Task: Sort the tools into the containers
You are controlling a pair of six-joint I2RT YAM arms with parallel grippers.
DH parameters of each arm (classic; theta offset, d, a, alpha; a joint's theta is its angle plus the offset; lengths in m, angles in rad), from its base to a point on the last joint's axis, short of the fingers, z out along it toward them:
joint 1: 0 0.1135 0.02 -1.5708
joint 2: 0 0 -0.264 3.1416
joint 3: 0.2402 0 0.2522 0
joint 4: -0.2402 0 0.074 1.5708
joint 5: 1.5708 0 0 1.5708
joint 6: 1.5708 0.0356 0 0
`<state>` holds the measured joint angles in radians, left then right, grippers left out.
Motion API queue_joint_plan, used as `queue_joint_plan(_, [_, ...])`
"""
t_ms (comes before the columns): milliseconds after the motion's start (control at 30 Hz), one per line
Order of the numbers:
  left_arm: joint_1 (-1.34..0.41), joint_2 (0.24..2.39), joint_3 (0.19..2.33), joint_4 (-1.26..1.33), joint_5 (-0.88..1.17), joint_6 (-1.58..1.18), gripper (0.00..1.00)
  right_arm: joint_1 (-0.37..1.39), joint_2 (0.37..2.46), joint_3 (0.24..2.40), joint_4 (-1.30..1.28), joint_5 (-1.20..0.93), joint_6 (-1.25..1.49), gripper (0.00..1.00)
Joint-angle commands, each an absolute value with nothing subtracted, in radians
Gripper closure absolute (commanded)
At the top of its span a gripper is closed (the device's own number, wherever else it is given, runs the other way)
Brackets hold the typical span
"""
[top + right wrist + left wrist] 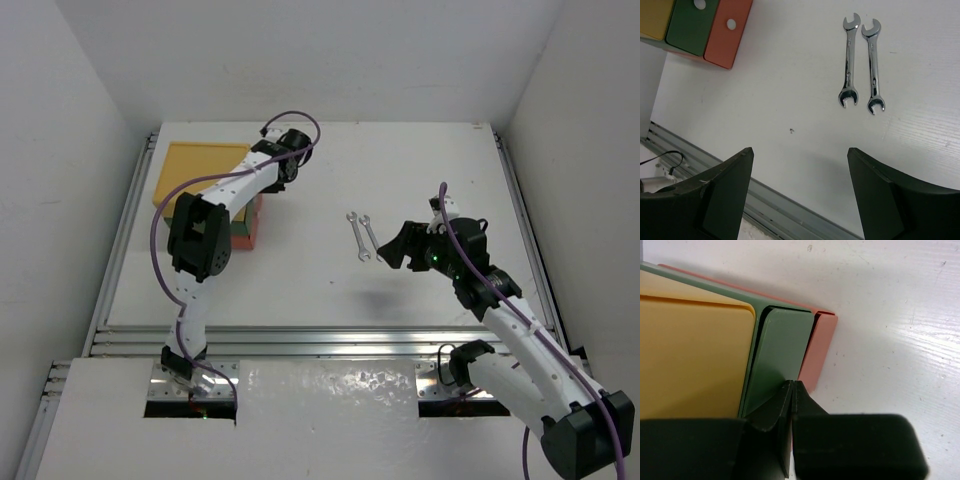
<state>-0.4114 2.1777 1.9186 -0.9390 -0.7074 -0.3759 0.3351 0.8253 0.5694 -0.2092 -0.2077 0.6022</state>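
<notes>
Your table (420, 170) is plain white, boxed in by white walls (60, 150), with metal rails (120, 230) along its left, right and near edges. The three containers sit stacked at the far left. The two silver wrenches (849, 70) lie side by side on the bare surface near the middle, close but not touching.

From above you see mostly the yellow box (195, 165); the left arm (235, 185) covers much of what lies below it. The left wrist view gives you the stepped corners of the green box (780, 355) and the red-orange box (821, 347). The right wrist view shows the box fronts, with a pale round spot on the green and the red-orange one.

Your left arm reaches far over the stack. The left gripper (792, 386) is pinched closed with its tips over the green box; whether they touch it you can't quite tell. Your right arm (510, 320) stretches toward the centre, and the right gripper (799, 152) hangs spread wide and empty, just short of the wrenches.
</notes>
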Motion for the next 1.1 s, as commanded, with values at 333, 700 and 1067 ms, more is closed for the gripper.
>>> queue_joint_plan(333, [-0.425,2.192,1.994,-0.985,-0.77,-0.376,0.89,0.331,0.818,0.583,-0.161,-0.232,0.588,0.22])
queue_joint_plan(700, [-0.551,2.227,1.892,-0.948,-0.847,-0.414,0.67,0.331,0.816,0.565,-0.143,-0.235,0.6,0.22])
queue_joint_plan(1067, [-0.548,2.375,1.891,-1.049,-1.045,-0.511,0.54,0.33,0.851,0.469,0.021,-0.278,0.647,0.21])
